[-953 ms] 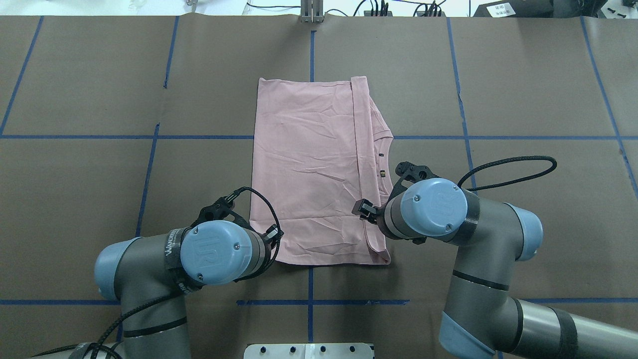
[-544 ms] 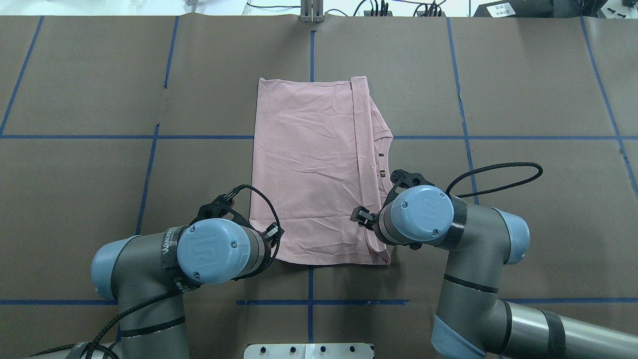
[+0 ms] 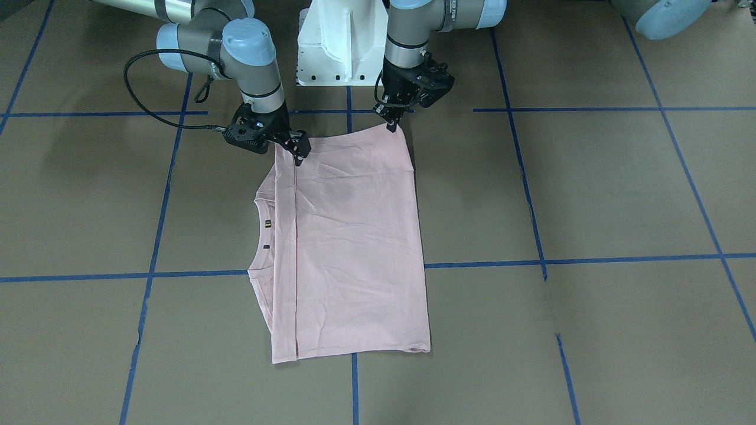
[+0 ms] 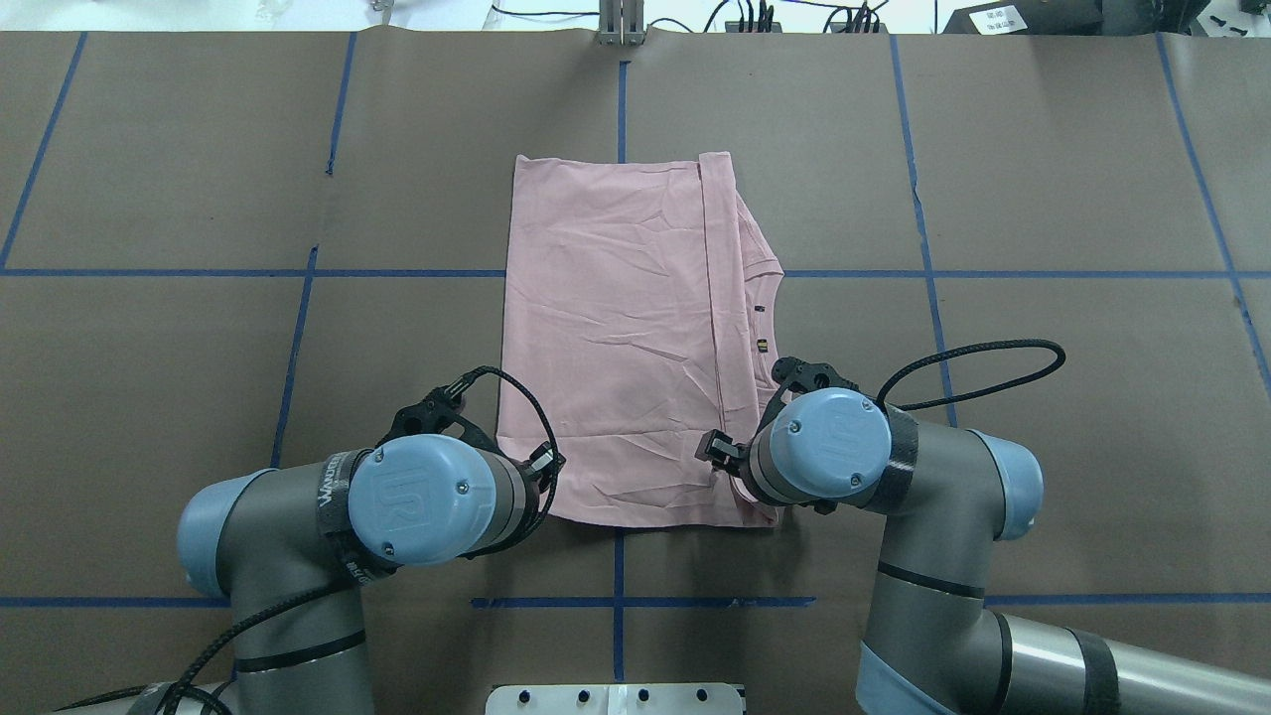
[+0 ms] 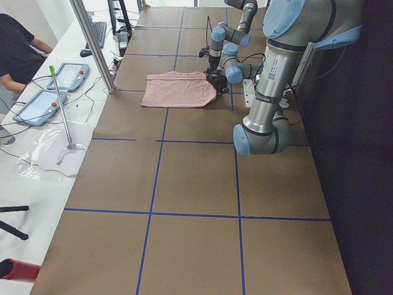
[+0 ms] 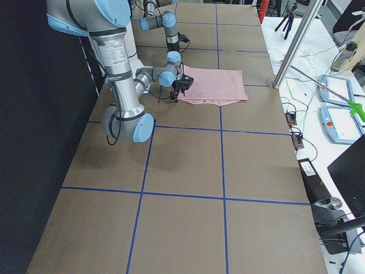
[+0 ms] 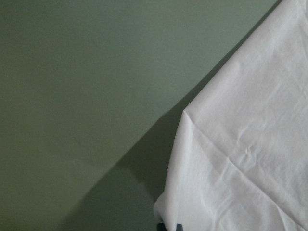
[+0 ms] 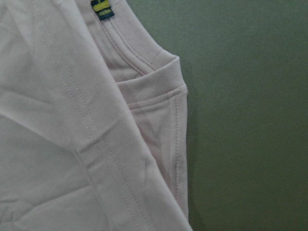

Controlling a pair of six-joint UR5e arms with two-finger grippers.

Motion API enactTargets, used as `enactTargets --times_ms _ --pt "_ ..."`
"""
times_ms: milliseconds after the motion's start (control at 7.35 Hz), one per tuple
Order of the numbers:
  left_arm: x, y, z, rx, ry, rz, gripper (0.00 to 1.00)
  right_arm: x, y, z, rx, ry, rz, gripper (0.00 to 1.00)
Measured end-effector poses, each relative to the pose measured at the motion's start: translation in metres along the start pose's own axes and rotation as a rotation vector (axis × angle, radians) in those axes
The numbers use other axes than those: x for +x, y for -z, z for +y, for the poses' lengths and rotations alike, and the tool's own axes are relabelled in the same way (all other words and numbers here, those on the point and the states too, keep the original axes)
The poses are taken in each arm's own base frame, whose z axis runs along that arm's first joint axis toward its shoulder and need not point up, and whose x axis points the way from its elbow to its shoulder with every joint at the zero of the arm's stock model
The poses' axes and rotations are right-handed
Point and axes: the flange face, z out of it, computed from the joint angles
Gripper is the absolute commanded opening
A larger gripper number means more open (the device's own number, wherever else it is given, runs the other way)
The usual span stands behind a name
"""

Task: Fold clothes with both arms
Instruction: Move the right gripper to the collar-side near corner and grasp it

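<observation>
The clothes are one pale pink T-shirt [image 4: 616, 338] [image 3: 354, 236], lying folded into a flat rectangle mid-table, its collar and small neck label [image 4: 762, 346] on my right side. My left gripper [image 3: 391, 124] [image 4: 548, 465] is at the shirt's near left corner. The left wrist view shows that corner of the T-shirt [image 7: 240, 144] raised off the table and pinched between shut fingertips [image 7: 177, 226]. My right gripper [image 3: 299, 150] [image 4: 717, 449] stands open over the folded edge near the near right corner. The right wrist view shows the T-shirt [image 8: 72, 120] and bare table, with no fingers.
The white pedestal base [image 3: 336, 47] stands just behind the shirt's near edge. Brown table covering with blue tape lines [image 4: 616, 602] surrounds the shirt. In the exterior left view, a person [image 5: 18, 49], tablets [image 5: 40, 104] and a metal pole [image 5: 92, 43] line the left side.
My right arm has drawn back toward the robot along the shirt's right side, closer to the near right corner. The left arm has shifted only slightly.
</observation>
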Motion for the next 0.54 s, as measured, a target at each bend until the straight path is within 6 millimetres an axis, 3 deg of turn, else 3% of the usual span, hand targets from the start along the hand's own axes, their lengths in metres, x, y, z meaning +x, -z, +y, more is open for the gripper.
enactTargets --times_ms 136,272,408,544 --pt "0.0001 0.0003 0.0 0.0 0.0 0.001 0.0 -0.0002 0.0005 0.0009 -0.002 0.001 -0.001 0.41" --pt "-0.0001 0.0003 -0.0001 0.0 0.0 0.001 0.0 -0.0006 0.001 0.0014 -0.003 0.001 -0.002 0.15" --pt "-0.0003 0.0003 -0.0003 0.0 0.0 0.0 0.0 -0.001 0.0018 0.0018 -0.005 0.003 -0.004 0.0" --pt "-0.0004 0.0002 -0.0003 0.0 0.0 0.0 0.0 -0.0019 0.0023 0.0024 -0.007 0.005 -0.006 0.0"
